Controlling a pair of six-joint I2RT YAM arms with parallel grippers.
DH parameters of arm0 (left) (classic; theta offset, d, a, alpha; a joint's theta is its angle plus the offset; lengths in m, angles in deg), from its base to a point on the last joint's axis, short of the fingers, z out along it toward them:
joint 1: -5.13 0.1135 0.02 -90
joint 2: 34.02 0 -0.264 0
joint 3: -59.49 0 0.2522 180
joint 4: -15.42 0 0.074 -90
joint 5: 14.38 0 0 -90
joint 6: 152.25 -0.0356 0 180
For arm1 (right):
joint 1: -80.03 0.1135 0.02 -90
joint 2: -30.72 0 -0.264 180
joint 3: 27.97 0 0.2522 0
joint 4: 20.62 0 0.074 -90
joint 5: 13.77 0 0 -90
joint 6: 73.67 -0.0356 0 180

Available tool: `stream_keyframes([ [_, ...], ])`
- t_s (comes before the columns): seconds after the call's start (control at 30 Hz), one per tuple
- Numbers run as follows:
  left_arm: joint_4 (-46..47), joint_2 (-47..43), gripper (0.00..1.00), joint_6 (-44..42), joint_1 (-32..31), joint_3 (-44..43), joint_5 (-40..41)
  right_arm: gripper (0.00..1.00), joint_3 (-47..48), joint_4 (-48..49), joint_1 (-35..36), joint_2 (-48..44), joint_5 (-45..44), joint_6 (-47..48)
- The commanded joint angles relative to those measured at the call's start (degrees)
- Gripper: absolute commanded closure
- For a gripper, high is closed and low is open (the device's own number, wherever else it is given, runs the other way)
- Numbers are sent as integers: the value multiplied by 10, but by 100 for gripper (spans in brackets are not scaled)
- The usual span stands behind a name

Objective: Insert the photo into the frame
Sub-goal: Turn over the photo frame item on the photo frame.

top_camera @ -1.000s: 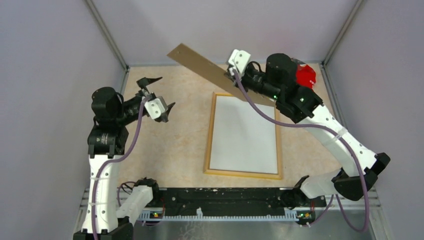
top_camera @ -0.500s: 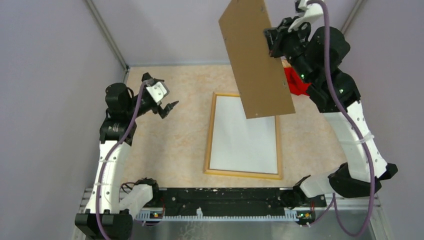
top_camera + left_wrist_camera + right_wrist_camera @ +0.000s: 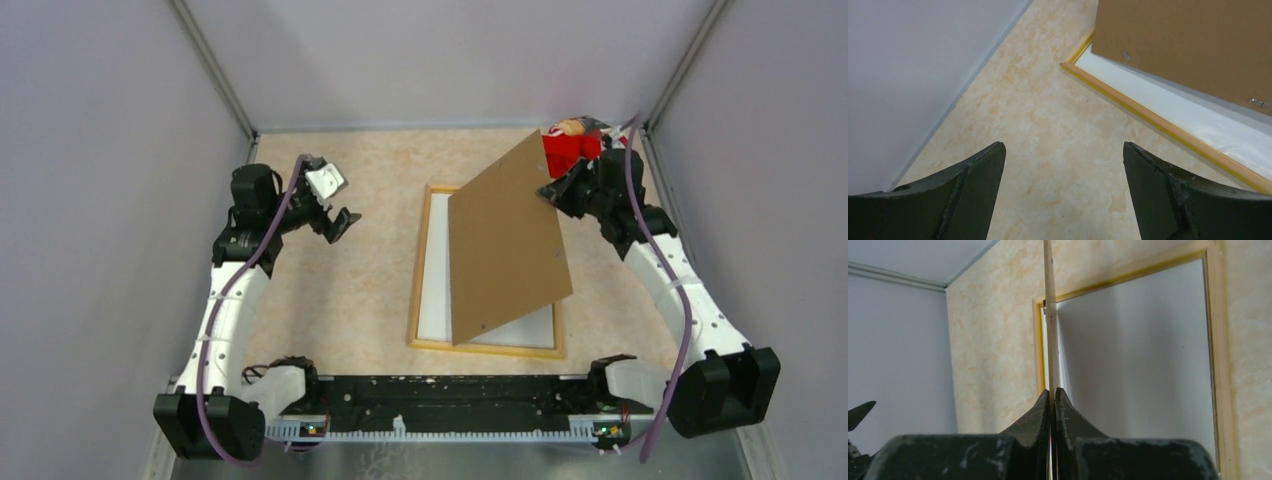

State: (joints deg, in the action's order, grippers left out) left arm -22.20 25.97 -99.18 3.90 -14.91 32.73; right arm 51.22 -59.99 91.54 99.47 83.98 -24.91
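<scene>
The frame [image 3: 419,290] lies flat on the table [image 3: 340,300], in the middle, a bit to the right. Its pale wood back faces up, and a thin yellow edge shows along its side. The photo [image 3: 434,270] lies inside the frame with its plain white side up. Only a strip of the white shows from above, down the left side and along the near end.

The rest is hidden by a brown board [image 3: 505,245]. The board is tilted over the frame. Its far right corner is up high and its near left corner is down low, close to the near rail of the frame. I cannot tell if that corner touches the frame.

The right gripper [image 3: 1052,392] is closed tight on the board's right edge, with one finger on each side of the thin edge. It holds the board over the right side of the frame.

The left gripper [image 3: 1063,145] is wide open and holds nothing. It hangs over bare table to the left of the frame, well apart from it.

A red thing [image 3: 568,150] sits in the far right corner of the table, just behind the right gripper
</scene>
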Motion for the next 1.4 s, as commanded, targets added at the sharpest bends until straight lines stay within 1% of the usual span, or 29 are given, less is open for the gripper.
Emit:
stream_keyframes([
  [0.0,-6,8,7,-11,0,5,-10,100,-72,179,-31,-95,93,-120],
  [0.13,-7,14,8,-9,0,7,-13,100,-143,236,-42,-128,102,-147],
  [0.33,-7,16,8,-9,0,17,-17,100,-237,336,-43,-170,116,-158],
  [0.47,-6,20,9,-9,0,23,-16,100,-280,378,-43,-188,102,-162],
  [0.67,-3,25,9,-10,-1,35,-18,100,-334,436,-43,-190,96,-179],
  [1.1,-3,30,10,-13,0,45,-16,100,-393,501,-56,-153,83,-196],
  [1.37,-4,31,10,-17,0,47,-16,100,-414,516,-64,-132,81,-197],
])
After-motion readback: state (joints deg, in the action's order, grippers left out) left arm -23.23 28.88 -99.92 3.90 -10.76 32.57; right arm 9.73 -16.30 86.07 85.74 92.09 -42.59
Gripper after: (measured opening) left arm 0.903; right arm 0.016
